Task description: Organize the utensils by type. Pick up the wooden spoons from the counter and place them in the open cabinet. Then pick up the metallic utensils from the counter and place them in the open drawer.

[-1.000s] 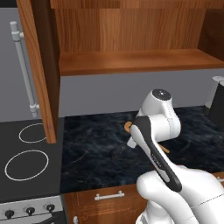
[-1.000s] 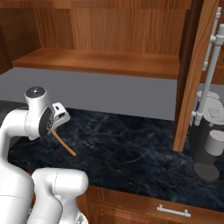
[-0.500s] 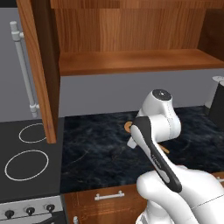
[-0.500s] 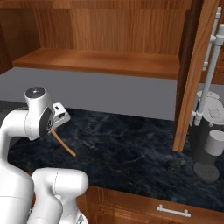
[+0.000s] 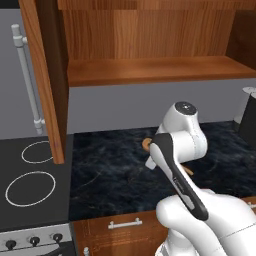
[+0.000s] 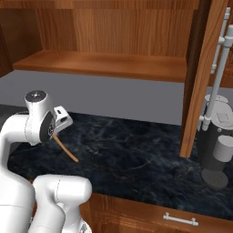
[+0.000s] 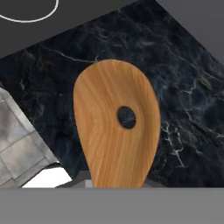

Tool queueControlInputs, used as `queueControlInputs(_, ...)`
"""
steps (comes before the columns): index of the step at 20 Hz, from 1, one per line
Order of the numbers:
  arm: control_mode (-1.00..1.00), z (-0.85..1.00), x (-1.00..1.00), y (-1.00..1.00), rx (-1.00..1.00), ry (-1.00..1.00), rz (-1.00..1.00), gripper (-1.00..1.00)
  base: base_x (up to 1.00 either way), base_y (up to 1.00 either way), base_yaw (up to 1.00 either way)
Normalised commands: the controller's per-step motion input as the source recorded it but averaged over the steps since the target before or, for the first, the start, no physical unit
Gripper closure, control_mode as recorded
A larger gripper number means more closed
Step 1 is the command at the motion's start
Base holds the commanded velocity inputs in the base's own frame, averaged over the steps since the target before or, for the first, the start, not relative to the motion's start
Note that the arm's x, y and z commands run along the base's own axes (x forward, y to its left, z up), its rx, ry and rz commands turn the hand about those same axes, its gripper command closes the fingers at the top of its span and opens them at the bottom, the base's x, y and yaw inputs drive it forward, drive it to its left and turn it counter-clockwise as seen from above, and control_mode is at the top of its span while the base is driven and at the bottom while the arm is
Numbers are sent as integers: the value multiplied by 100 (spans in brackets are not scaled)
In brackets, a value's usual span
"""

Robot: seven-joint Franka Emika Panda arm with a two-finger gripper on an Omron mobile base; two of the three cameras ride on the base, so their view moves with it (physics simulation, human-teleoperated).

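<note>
Hand view — claw [image 6: 63, 119] grips the wooden spoon [image 7: 116, 124], its head jutting over the counter [image 7: 183, 87].

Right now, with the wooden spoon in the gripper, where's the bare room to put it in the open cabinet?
The cabinet shelf is bare from its left wall to the open door. The wooden spoon hangs over bare counter; the coffee machine crowds the right end.

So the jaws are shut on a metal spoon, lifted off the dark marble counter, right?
Not metal. The hand view shows a wooden spoon with a hole in its bowl, above the dark marble counter. The rest stands.
</note>
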Motion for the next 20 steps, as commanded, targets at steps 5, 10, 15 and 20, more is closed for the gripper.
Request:
queueControlInputs(5,-100,43,-6,0,0,-28,6,100,0,0,0)
queueControlInputs(10,-100,54,-1,0,-5,-31,15,100,0,0,0)
queueControlInputs(15,-100,65,-5,-1,-4,-31,15,100,0,0,0)
queueControlInputs(20,-100,66,0,0,-7,-10,7,100,0,0,0)
